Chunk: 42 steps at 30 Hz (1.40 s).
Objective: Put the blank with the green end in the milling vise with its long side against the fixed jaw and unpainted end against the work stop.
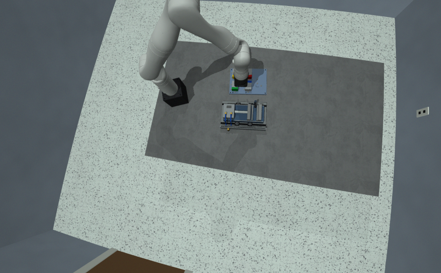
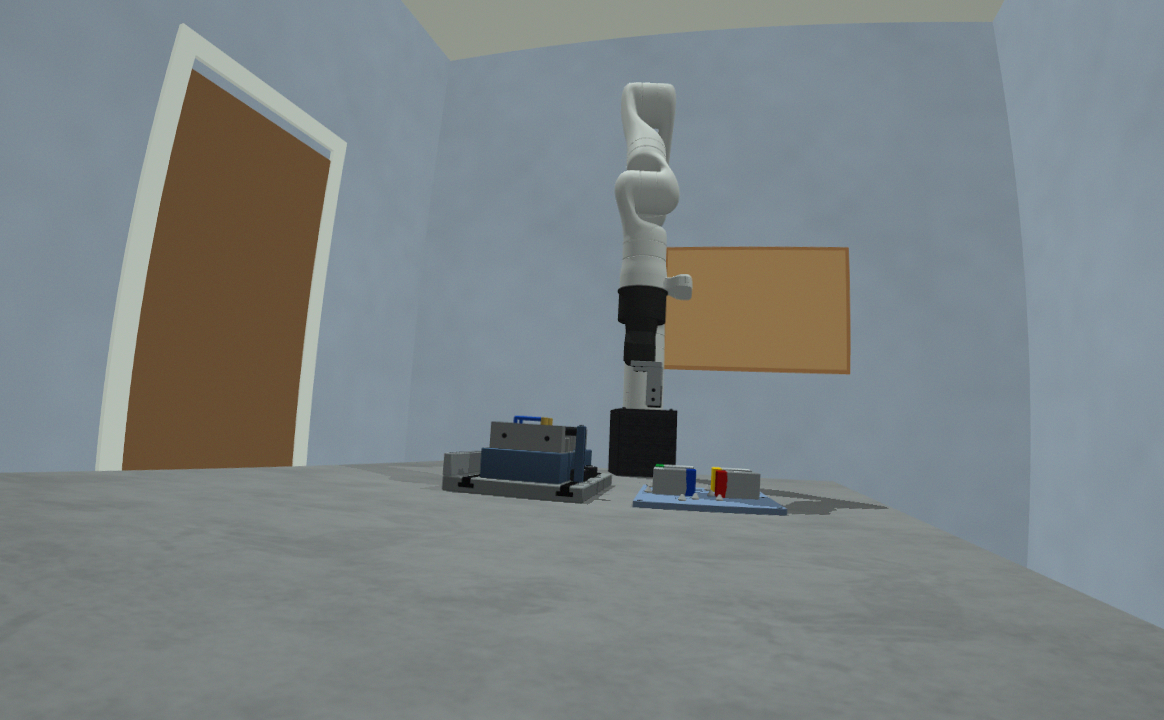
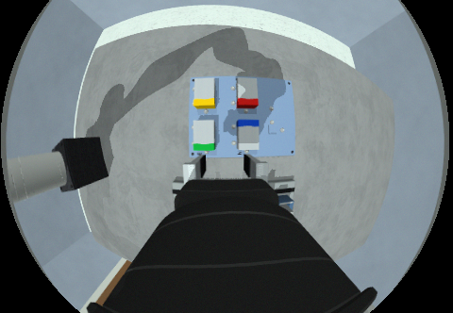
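The blank with the green end [image 3: 203, 135] lies on the blue plate [image 3: 242, 117], at its lower left in the wrist view; its green end also shows in the top view [image 1: 235, 88]. Blanks with yellow [image 3: 204, 93], red [image 3: 247, 93] and blue [image 3: 248, 132] ends lie on the same plate. My gripper [image 3: 225, 162] [image 2: 649, 386] is open and empty, hanging well above the plate. The milling vise [image 1: 243, 115] stands beside the plate, with nothing between its jaws. The hosed block [image 1: 228, 110] is at its left end.
The arm's black base [image 1: 175, 92] stands left of the plate. The vise and plate sit on a dark grey mat [image 1: 283, 135]. A door [image 2: 219, 295] and a cork board [image 2: 756, 308] are on the walls.
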{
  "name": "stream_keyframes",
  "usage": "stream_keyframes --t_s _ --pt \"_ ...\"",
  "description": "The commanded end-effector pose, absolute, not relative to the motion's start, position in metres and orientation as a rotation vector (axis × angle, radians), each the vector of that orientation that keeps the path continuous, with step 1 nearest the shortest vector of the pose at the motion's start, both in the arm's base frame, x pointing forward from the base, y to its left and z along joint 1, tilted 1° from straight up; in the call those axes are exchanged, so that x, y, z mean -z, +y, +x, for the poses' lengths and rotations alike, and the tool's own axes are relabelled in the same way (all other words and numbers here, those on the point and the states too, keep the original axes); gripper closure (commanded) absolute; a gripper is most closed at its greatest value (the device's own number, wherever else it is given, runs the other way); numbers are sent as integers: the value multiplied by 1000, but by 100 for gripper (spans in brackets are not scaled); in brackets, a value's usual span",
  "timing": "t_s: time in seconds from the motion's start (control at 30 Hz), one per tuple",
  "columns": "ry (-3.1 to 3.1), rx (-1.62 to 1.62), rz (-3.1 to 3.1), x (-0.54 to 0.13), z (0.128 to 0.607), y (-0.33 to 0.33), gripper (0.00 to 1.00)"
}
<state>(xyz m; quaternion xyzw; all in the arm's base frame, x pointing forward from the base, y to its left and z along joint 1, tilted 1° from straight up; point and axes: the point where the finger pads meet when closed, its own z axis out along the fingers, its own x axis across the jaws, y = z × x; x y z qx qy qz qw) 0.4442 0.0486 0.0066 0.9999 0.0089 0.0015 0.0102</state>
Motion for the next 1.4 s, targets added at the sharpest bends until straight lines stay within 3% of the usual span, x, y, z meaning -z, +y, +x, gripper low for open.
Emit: stream_keyframes --t_s 0.0,1.37 --pt "28 -12 3122 -9 446 49 0" --pt "31 -10 3121 -16 448 41 0"
